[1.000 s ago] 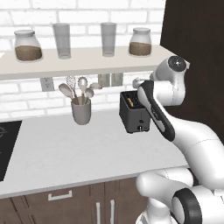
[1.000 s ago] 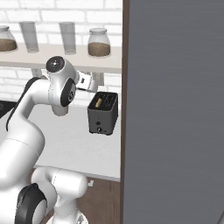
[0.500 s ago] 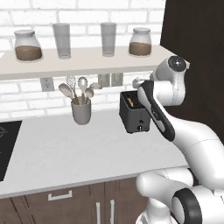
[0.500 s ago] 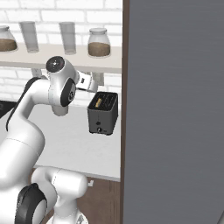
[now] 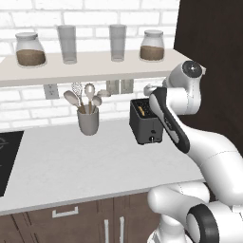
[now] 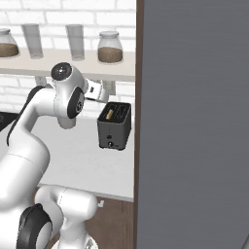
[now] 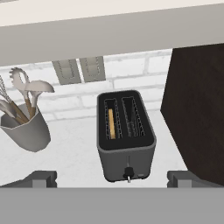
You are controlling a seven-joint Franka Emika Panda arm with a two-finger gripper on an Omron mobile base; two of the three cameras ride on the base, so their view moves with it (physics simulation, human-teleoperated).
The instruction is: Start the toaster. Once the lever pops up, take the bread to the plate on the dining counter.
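A white Franka arm is hanging its claw [image 7: 112,178] over the near edge of a white kitchen table [image 5: 71,166], and the move to come turns on one thing: the toaster [image 7: 126,135] is lying straight ahead of the claw and below it, nearly centred between the two dark fingertips [image 7: 41,178] at the bottom of the hand view. Those tips are standing wide apart, one to each side of the toaster, and are holding nothing.

The toaster's front face, with its small round knob [image 7: 128,171] low in the middle, is turned toward the claw; its long axis is running away from the claw toward the brick wall [image 5: 28,107], with the two top slots side by side across that line. The bread [image 7: 111,124] is sitting edge-up in the left slot as a thin tan strip; the right slot looks empty. Judging by this, starting the toaster is calling for a short advance forward and down onto its near end, though the lever itself is too small to pick out.

From the base cameras, the toaster [image 5: 146,121] is standing on the table just beside the tall dark cabinet [image 5: 213,57] at the right, with the arm's forearm crossing in front of its right side. To the left, a grey utensil cup [image 5: 88,121] holding spoons and a whisk is standing well apart from it. Farther back, wall outlets [image 7: 79,69] are sitting behind the toaster, and a shelf [image 5: 85,69] above is carrying two jars and two glasses.
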